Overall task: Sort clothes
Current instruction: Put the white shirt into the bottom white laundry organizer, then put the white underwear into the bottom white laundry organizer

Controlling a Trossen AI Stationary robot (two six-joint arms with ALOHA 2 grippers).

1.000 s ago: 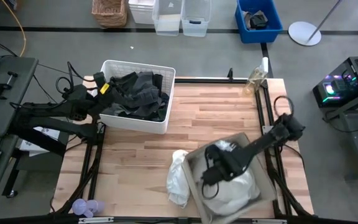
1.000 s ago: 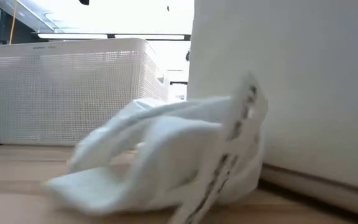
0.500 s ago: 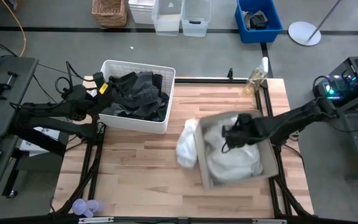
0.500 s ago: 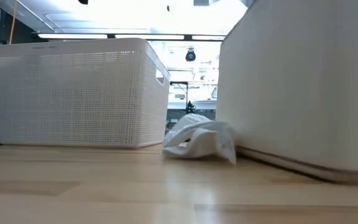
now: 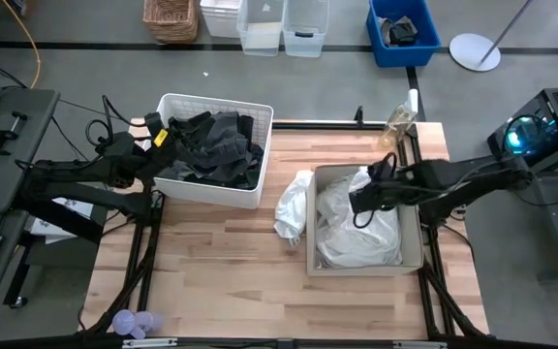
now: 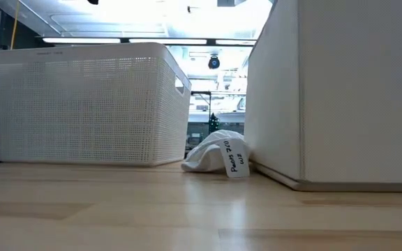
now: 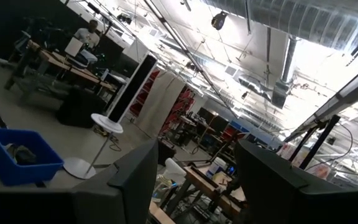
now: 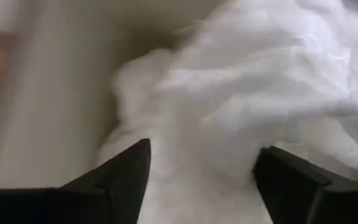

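The right hand (image 5: 361, 201) is hovering right of centre in the high view, inside the beige box (image 5: 411, 254), with its fingers (image 8: 120, 180) spread apart over the heap of white clothes (image 5: 356, 233). In the right wrist view nothing is lying between the two dark fingers; white fabric is filling the space ahead of them, so the hand is gripping nothing.

The box is sitting at the right side of the table (image 5: 211, 252). One more white garment (image 5: 292, 206) is lying on the table just outside the box's left wall; in the low view it is showing as a small white heap (image 6: 215, 157) with a label, between the box and the white basket (image 6: 82, 104).

The left hand (image 5: 153, 145) is waiting at the upper left of the high view, at the left rim of the basket, which is holding the dark clothes (image 5: 211, 145). Its wrist view is looking out into the room, and its two fingers are standing apart with nothing between them.

By my reading, the darks and whites are already separated, and the step in hand is finishing the white pile. The next move is probably calling for the right hand to shift toward the box's left wall, close on the stray white garment, and lift it inside. The fabric is limp, so a deep pinch is looking safer than a shallow one.
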